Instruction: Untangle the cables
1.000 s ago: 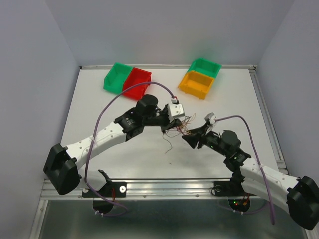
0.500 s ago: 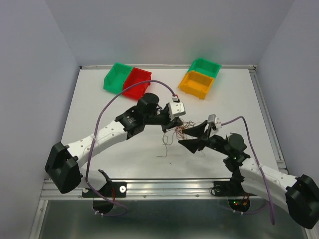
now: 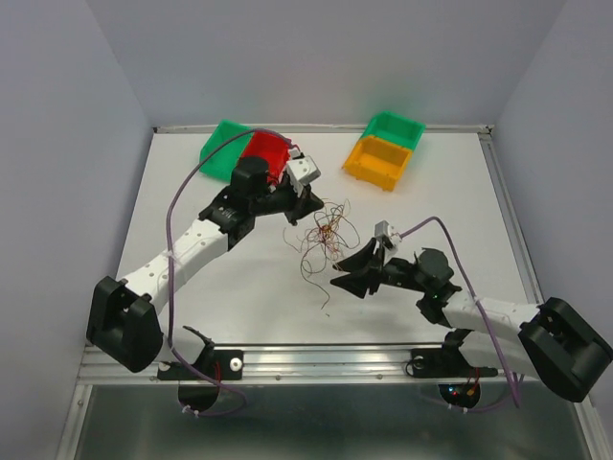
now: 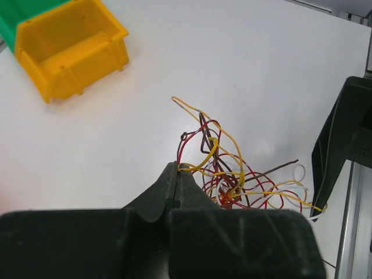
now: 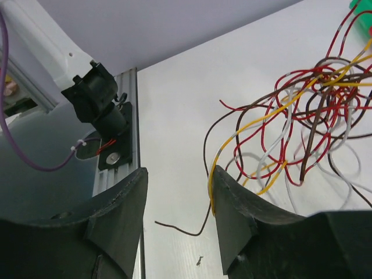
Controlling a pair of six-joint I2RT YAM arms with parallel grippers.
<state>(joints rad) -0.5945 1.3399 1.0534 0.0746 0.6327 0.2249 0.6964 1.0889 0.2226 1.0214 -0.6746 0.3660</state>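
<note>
Left gripper (image 4: 178,170) is pinching a yellow strand (image 4: 199,166) of the cables (image 4: 232,174); right gripper (image 5: 177,197) is gaping open, probably needing to catch a different strand, then pulling apart slowly

A white, matte surface (image 3: 460,182) fills the middle of the overhead view, boxed in by three plain pale walls: the back wall (image 3: 316,57), the left wall (image 3: 57,144) and the right wall (image 3: 575,115), all a faint lavender grey with no windows, seams or marks. A thin pale strip (image 3: 316,127) runs where the surface meets the back wall, and a grooved metal rail (image 3: 316,359) edges its near side (a similar rail runs along the right side too). Below the near rail lies a dull grey-green panel (image 3: 326,422). The light is soft and even, with faint shadows and a mild glow low on the back wall.
</note>
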